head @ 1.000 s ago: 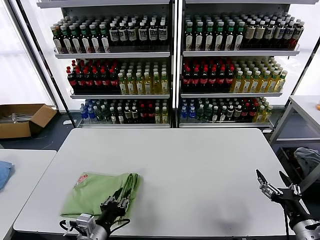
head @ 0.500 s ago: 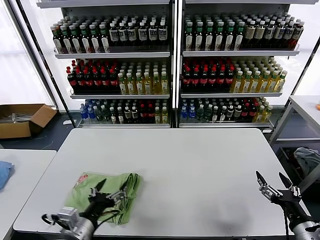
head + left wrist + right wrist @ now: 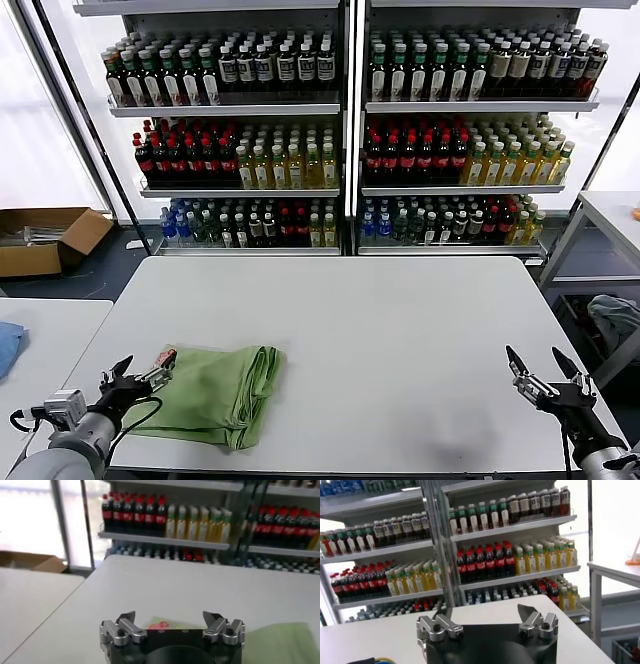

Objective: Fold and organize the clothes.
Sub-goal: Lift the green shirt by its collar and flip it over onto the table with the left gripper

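From here I see my bench (image 3: 400, 340) bare across its middle, far side and right half, so either arm has open passage there. The only thing lying in the way is the folded green shirt (image 3: 215, 395) at the near left, flat and low; my left gripper (image 3: 140, 378) hangs just beside its left edge, jaws wide, empty. My right gripper (image 3: 540, 375) sits at the near right corner, jaws apart, nothing near it. Beyond the far edge the bottle shelves (image 3: 345, 150) wall off any reach forward. A second bench (image 3: 45, 340) stands to the left across a narrow gap
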Robot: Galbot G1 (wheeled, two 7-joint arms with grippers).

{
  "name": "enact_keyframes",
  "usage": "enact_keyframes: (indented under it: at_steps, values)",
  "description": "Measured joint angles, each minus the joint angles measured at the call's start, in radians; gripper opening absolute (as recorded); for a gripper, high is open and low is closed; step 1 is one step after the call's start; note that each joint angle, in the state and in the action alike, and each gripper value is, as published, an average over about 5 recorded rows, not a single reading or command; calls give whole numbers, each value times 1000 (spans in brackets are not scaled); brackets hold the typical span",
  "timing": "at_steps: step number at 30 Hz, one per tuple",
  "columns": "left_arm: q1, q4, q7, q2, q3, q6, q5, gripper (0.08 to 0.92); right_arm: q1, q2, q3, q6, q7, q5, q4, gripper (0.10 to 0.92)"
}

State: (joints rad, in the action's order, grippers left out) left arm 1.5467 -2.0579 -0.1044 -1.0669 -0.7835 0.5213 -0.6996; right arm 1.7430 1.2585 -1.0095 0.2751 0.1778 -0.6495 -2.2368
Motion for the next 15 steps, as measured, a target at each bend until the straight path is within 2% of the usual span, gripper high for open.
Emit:
enact_keyframes:
  at_steps: [15]
  values:
    - [-23,100,22,-47,35,-4,-23,810,13,10,6,0,3,20,-33,823]
